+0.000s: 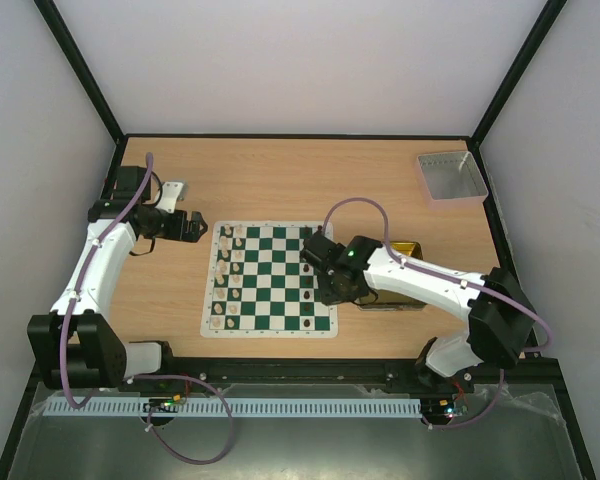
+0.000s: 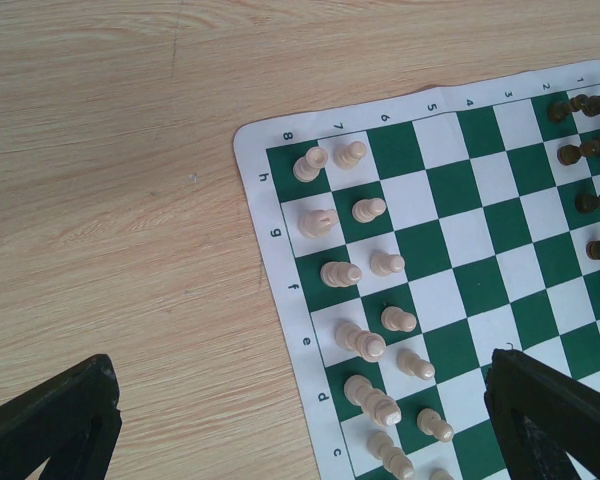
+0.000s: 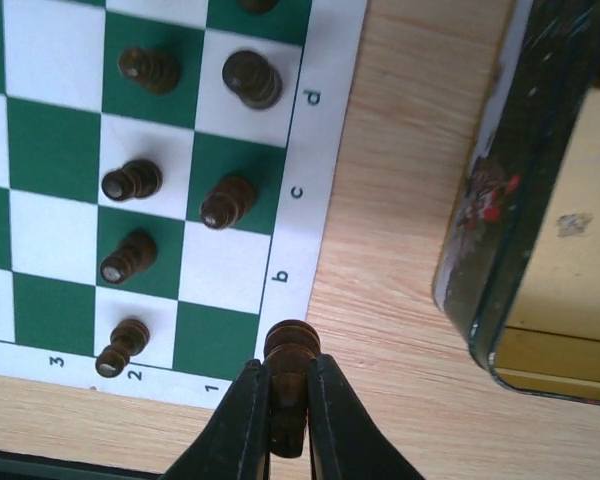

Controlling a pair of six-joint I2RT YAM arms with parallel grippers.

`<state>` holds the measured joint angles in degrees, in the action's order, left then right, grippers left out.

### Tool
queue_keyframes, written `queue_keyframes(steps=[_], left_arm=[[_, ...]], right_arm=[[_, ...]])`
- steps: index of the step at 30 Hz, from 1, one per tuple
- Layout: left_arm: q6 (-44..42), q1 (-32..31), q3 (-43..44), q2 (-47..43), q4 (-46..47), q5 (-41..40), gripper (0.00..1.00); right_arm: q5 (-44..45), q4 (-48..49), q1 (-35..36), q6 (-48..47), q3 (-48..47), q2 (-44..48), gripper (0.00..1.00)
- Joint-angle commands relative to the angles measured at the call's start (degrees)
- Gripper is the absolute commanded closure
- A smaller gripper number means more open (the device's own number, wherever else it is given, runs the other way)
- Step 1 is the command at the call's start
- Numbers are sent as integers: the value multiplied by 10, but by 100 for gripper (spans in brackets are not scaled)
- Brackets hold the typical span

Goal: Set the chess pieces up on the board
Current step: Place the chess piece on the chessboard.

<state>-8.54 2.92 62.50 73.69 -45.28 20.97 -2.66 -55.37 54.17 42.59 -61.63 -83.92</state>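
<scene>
Right wrist view shows the right gripper (image 3: 288, 400) clamped on a dark chess piece (image 3: 288, 345) at the board (image 3: 50, 230) corner. The piece looks small, light, rigid and smooth, so a mid-stem pinch probably suits it. The left gripper (image 2: 300, 360) gapes empty over bare table beside the cream pieces (image 2: 368, 210).

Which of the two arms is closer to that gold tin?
Right. The right gripper hangs beside the gold tin; the left gripper sits beyond the board's opposite edge.
</scene>
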Motion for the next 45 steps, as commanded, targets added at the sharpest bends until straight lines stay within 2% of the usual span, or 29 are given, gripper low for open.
queue_keyframes(steps=[1, 5, 20, 40, 45], left_arm=[[3, 3, -6, -4, 2, 1, 1], [3, 4, -6, -3, 3, 1, 1], [2, 4, -8, -4, 4, -1, 1], [2, 4, -7, 0, 2, 2, 1], [0, 4, -7, 1, 2, 3, 1]], right_arm=[[-5, 30, 14, 20, 35, 2, 91], [-15, 58, 27, 25, 60, -2, 91], [-18, 111, 39, 17, 49, -66, 92], [-27, 127, 39, 7, 31, -104, 91], [-31, 126, 39, 4, 29, -109, 88]])
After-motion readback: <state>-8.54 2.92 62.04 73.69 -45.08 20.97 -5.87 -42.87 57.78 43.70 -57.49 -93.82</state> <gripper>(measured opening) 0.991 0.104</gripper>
